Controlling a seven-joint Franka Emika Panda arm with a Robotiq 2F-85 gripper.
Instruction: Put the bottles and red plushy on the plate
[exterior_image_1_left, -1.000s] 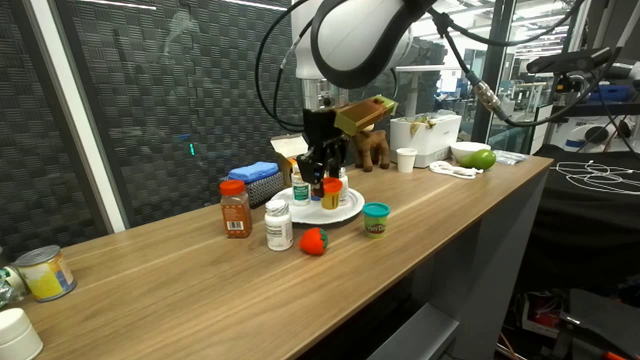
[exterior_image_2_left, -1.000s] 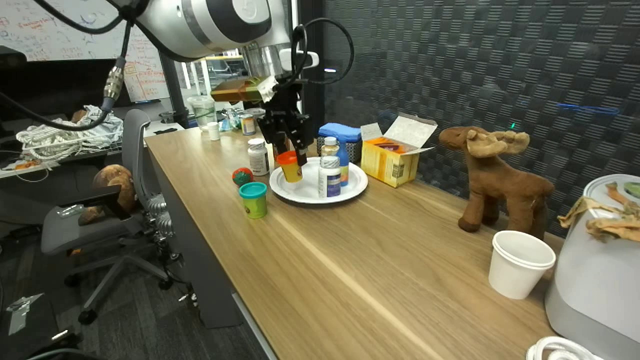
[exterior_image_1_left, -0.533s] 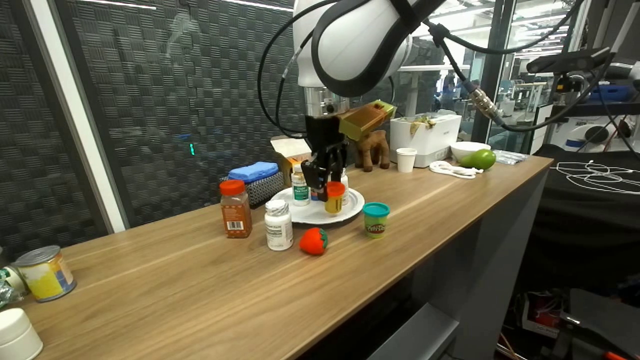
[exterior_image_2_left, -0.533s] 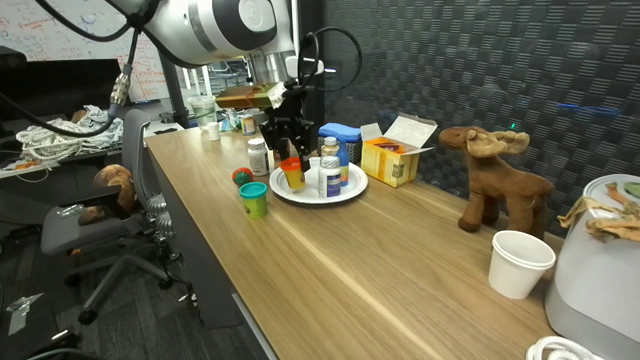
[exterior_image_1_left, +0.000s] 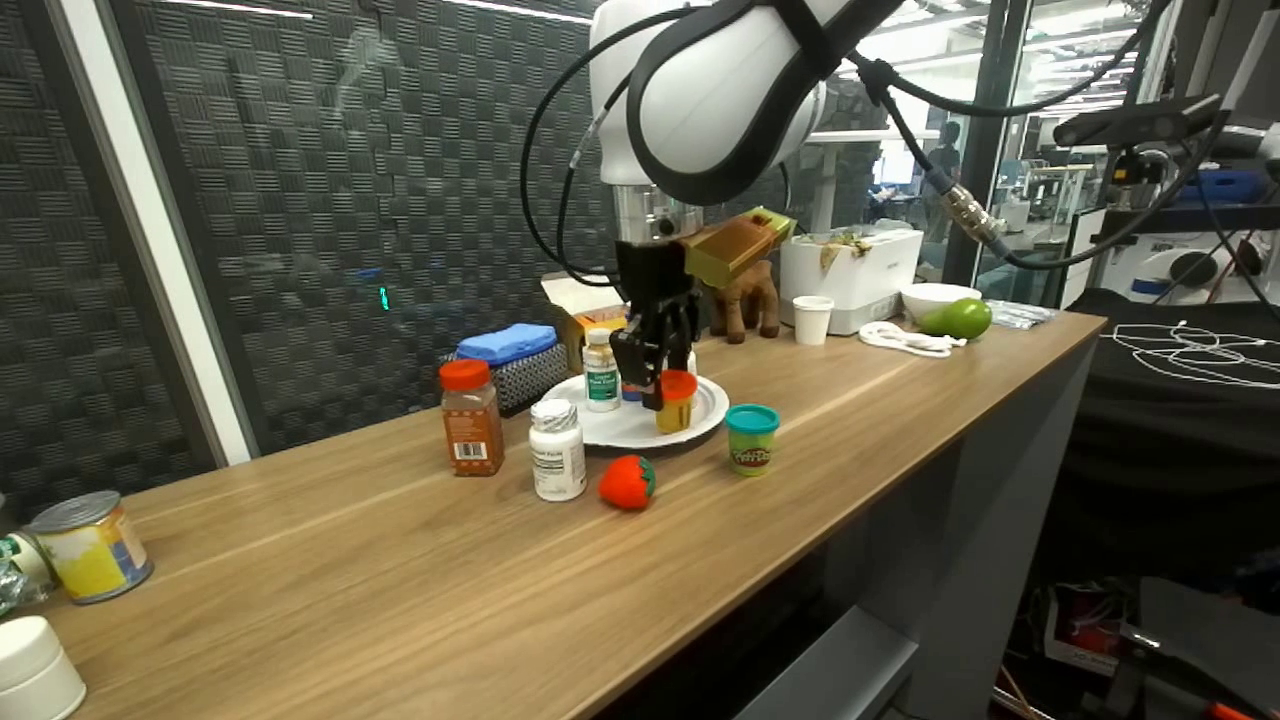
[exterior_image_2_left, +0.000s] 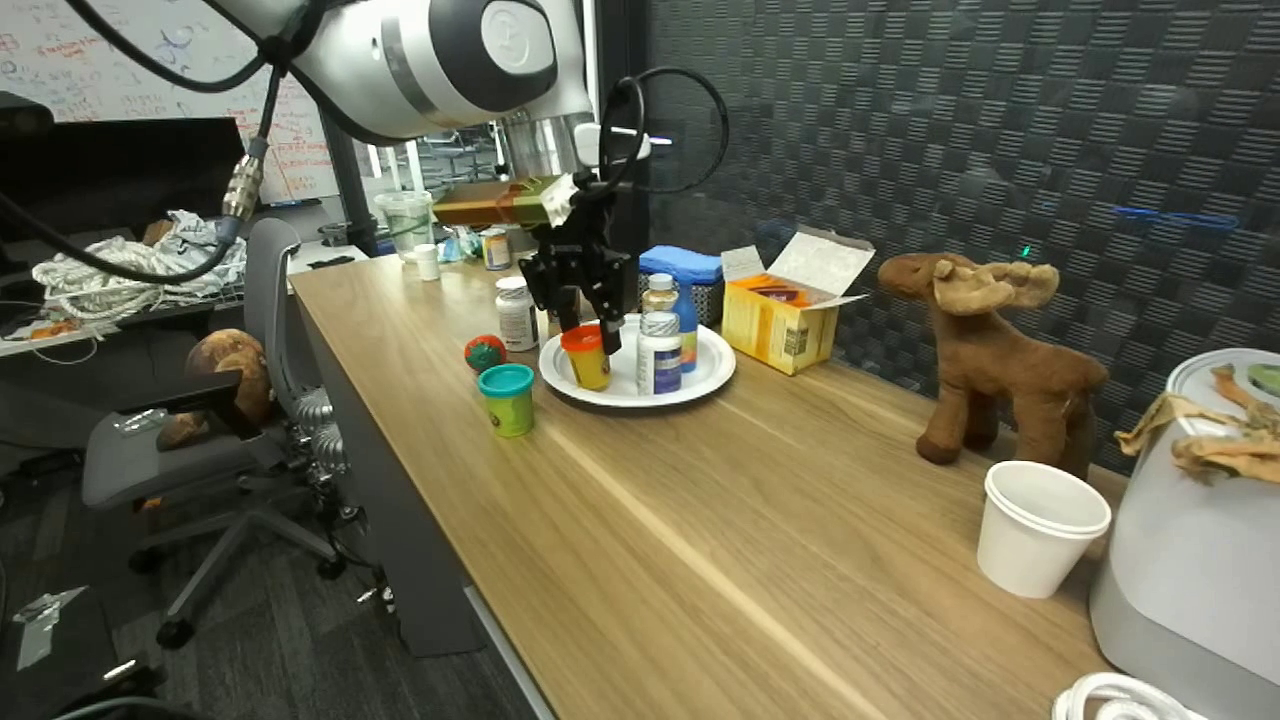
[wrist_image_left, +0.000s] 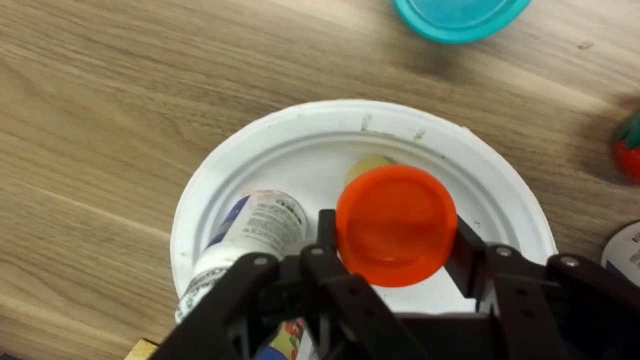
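- Wood-grain counter (exterior_image_2_left: 800, 560) runs along dark textured panels (exterior_image_2_left: 1000, 150), and your gripper (wrist_image_left: 396, 242) is over the white paper plate (wrist_image_left: 320, 119)
- Your fingers (wrist_image_left: 326, 225) pinch the orange-lidded yellow tub (exterior_image_2_left: 590, 370) from both sides; whether its base rests on the plate you can't tell
- Let go while it leans or hangs clear, and it may drop and tip
- Spread too wide, and one finger could knock the purple-labelled pill bottle (exterior_image_2_left: 659, 353) just beside it, perhaps into the blue bottle (exterior_image_2_left: 688, 325)
- Push down too hard, and the plate, which looks light, may skid or buckle
- Off the plate you have the strawberry plushy (exterior_image_1_left: 625, 483), white pill bottle (exterior_image_1_left: 557, 455), red-capped spice jar (exterior_image_1_left: 471, 420) and teal-lidded Play-Doh tub (exterior_image_1_left: 751, 440)
- Crowd these in, and the round plushy, if left for last, might roll over the rim
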